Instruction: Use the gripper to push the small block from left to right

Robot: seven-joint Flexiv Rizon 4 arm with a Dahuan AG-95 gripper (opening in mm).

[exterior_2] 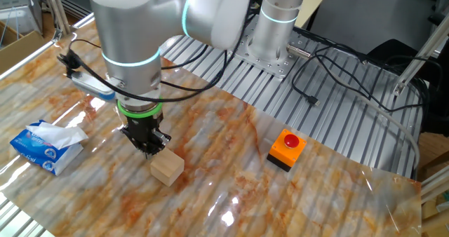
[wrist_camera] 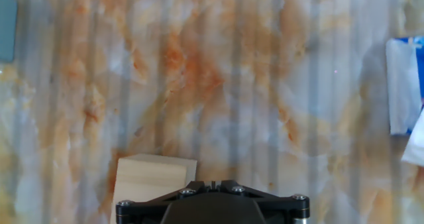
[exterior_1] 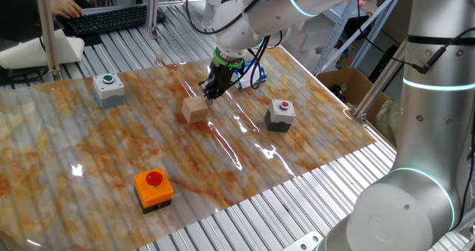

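Observation:
The small block (exterior_1: 196, 110) is a plain tan wooden cube on the marbled orange-white mat. It also shows in the other fixed view (exterior_2: 167, 168) and at the bottom left of the hand view (wrist_camera: 152, 181). My gripper (exterior_1: 210, 95), black with a green ring, hangs low just behind the block, its jaws shut with nothing between them. From the other side the gripper (exterior_2: 149, 149) stands right at the block's upper left edge, touching or nearly touching it. In the hand view the gripper (wrist_camera: 212, 183) shows only as a black closed tip beside the cube.
A grey box with a green button (exterior_1: 109, 89) stands at the left, a grey box with a red button (exterior_1: 280, 115) at the right, an orange box with a red button (exterior_1: 154, 188) near the front. A tissue pack (exterior_2: 48, 146) lies beside the arm.

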